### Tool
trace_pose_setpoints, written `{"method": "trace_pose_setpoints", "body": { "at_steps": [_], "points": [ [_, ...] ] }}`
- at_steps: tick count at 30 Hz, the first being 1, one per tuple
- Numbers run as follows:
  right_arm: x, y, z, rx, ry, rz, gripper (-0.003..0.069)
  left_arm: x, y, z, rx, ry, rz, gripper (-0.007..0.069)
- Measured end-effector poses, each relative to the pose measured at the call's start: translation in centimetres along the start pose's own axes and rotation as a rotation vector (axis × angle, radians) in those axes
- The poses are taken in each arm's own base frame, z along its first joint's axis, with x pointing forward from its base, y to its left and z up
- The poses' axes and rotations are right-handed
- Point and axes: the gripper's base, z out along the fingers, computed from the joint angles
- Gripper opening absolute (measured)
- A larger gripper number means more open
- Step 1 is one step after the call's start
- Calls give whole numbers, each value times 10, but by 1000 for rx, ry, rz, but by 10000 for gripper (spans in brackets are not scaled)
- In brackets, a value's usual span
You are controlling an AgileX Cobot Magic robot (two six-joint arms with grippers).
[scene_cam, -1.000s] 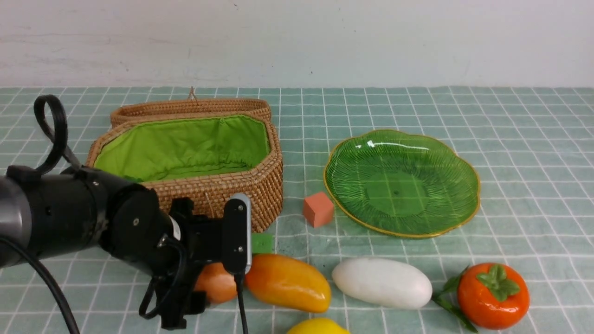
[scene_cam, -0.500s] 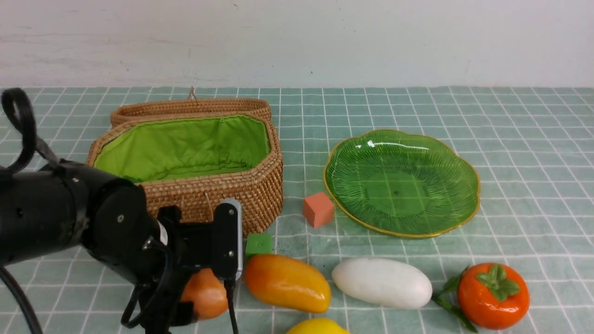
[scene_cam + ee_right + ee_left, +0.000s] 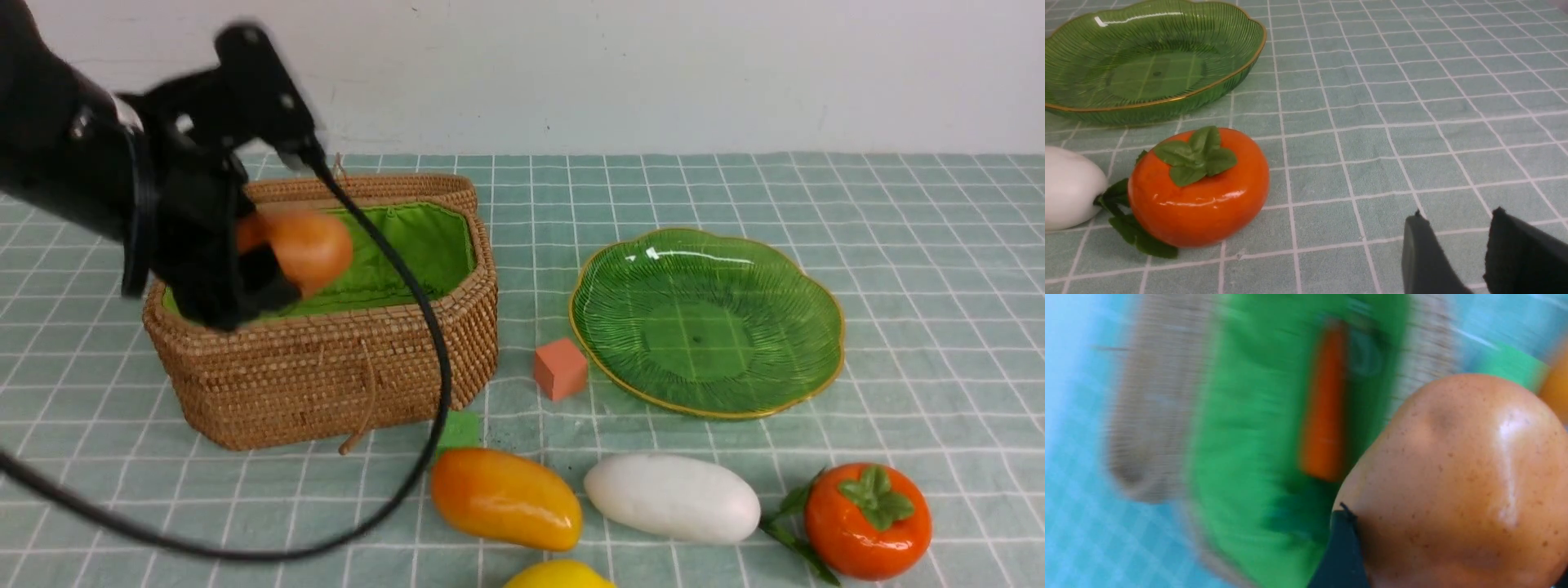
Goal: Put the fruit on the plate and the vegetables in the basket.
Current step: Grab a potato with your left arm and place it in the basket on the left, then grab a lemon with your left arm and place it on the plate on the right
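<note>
Left gripper [image 3: 282,233] is pinching the potato [image 3: 310,245]. The jaws are wide around it, and one dark finger pad [image 3: 1341,555] is pressed on its side in the left wrist view. Gripper and potato are up in the air over the left end of the basket [image 3: 326,367], not touching it. Right under the gripper are the green lining [image 3: 1237,428] and the carrot [image 3: 1325,404], which lies inside the basket. That view is blurred, so the carrot's leaves are unclear. The arm's black cable [image 3: 429,343] hangs across the basket front.

Right of the left gripper and lower, on the tablecloth [image 3: 939,269]:
- plate [image 3: 706,327], well apart
- pink cube [image 3: 560,369], between basket and plate
- green cube [image 3: 460,429], just beside the basket's front corner
- mango [image 3: 506,498], radish [image 3: 671,498] and persimmon [image 3: 867,523] in a row
- lemon [image 3: 559,576], cut off by the frame edge

Right gripper [image 3: 1470,261] shows only in its own wrist view, low over the cloth. Its fingers are slightly apart and grip nothing. The persimmon sits near, to the left of its tips. The radish is just left of the persimmon, and the plate is further ahead.
</note>
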Motion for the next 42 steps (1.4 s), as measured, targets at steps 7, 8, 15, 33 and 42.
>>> {"method": "trace_pose_setpoints", "body": {
  "at_steps": [7,8,15,33,42],
  "points": [
    [0,0,0,0,0,0,242,14,24,70,-81,-6,-99,564],
    [0,0,0,0,0,0,242,15,23,75,-73,2,-98,563],
    [0,0,0,0,0,0,242,32,9,128,15,102,-97,563],
    [0,0,0,0,0,0,242,23,-2,54,167,145,-184,563],
    [0,0,0,0,0,0,242,-14,-56,3,403,-8,-293,414]
  ]
}}
